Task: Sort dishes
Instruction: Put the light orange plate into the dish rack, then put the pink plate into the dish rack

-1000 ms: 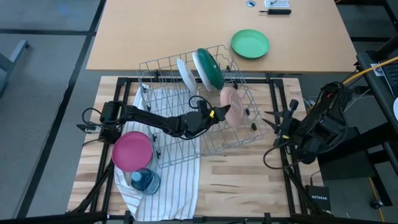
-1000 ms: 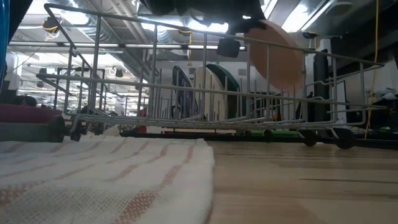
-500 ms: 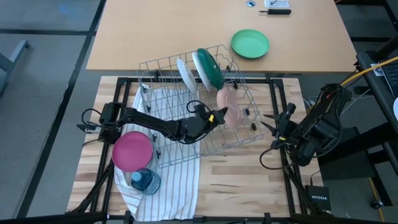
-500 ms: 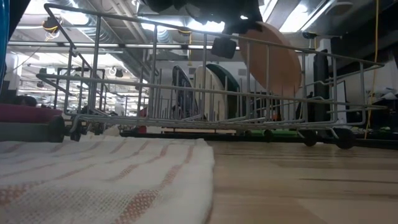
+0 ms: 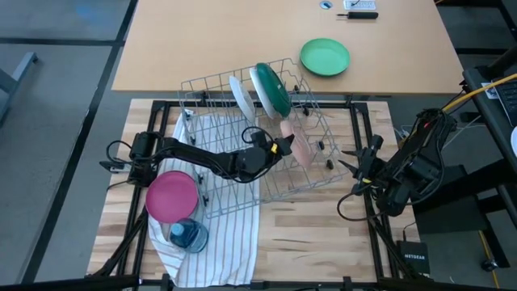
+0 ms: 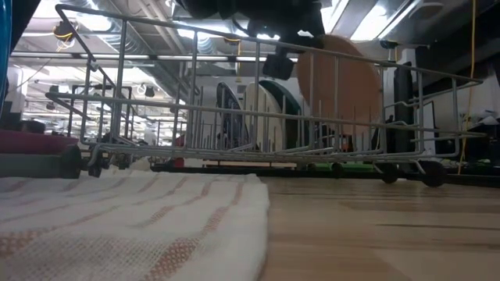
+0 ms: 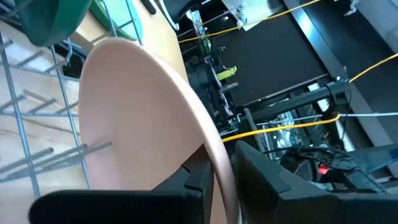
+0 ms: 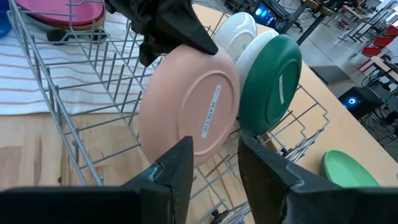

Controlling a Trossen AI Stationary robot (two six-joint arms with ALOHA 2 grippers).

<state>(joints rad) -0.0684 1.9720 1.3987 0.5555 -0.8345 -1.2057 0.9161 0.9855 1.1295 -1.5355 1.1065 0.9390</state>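
Left tool (image 5: 280, 146) straddles pale pink plate (image 5: 297, 144) upright in rack (image 5: 212, 90)

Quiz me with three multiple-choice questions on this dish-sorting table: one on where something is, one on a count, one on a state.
1. Where does the magenta plate lie?
A. standing in the rack
B. flat on the striped towel, outside the rack
C. on the far tan table

2. How many plates stand in the wire rack?
A. one
B. four
C. five

3. How is the pale pink plate posed?
A. on edge in the rack, with the left hand at its rim
B. lying flat on the wood
C. carried by the right hand

Answers: 1 B, the high view shows it on the towel beside the rack. 2 B, two white plates, a green-backed plate and the pink one stand there. 3 A, the wrist views show it upright among the wires; the right hand waits apart, open.
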